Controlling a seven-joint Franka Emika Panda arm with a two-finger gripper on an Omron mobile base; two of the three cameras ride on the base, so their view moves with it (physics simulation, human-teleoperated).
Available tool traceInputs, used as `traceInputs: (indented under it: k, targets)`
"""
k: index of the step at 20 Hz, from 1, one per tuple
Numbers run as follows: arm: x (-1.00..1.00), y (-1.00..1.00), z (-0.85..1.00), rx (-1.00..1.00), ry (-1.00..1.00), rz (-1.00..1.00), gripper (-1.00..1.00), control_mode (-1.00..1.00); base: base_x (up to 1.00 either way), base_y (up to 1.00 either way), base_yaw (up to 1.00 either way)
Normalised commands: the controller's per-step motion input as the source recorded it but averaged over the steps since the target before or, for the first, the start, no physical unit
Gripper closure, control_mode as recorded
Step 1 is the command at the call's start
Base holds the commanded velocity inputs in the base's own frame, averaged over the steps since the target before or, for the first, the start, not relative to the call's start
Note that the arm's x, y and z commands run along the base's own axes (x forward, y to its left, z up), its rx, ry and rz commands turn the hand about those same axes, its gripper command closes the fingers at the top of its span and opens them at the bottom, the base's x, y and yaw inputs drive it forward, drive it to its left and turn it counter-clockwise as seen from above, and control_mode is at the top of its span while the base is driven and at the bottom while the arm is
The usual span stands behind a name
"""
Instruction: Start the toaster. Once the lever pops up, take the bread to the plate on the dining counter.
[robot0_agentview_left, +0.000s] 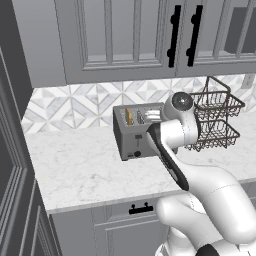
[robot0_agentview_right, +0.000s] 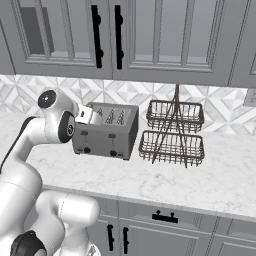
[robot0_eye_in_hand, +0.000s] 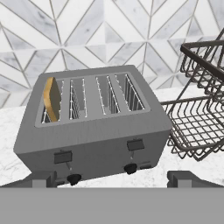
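While our gripper (robot0_eye_in_hand: 111, 178) hangs with fingers spread apart, we see the boxy brushed-grey toaster (robot0_eye_in_hand: 94, 131), golden bread (robot0_eye_in_hand: 52, 99) upright in its leftmost slot.

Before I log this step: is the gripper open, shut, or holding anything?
Gripper: open, holding nothing; its two fingertips stand wide apart in front of the toaster, with the bread sitting in the leftmost slot.

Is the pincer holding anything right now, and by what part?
Nothing is held. The pincer is open in front of the toaster, apart from it; the bread sits in the leftmost slot.
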Motion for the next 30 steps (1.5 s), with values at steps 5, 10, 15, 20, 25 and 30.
traceInputs:
  k: [5,10,15,20,25,30]
  targets:
    - [0.0,0.0,0.0,0.0,0.0,0.0,-1.0,-1.0,0.0,0.0,0.0]
    - [0.0,0.0,0.0,0.0,0.0,0.0,-1.0,-1.0,0.0,0.0,0.0]
    - [0.0,0.0,0.0,0.0,0.0,0.0,-1.0,-1.0,0.0,0.0,0.0]
    - [0.0,0.0,0.0,0.0,0.0,0.0,-1.0,-1.0,0.0,0.0,0.0]
    - [0.0,0.0,0.0,0.0,0.0,0.0,-1.0,-1.0,0.0,0.0,0.0]
    - [0.0,0.0,0.0,0.0,0.0,0.0,-1.0,-1.0,0.0,0.0,0.0]
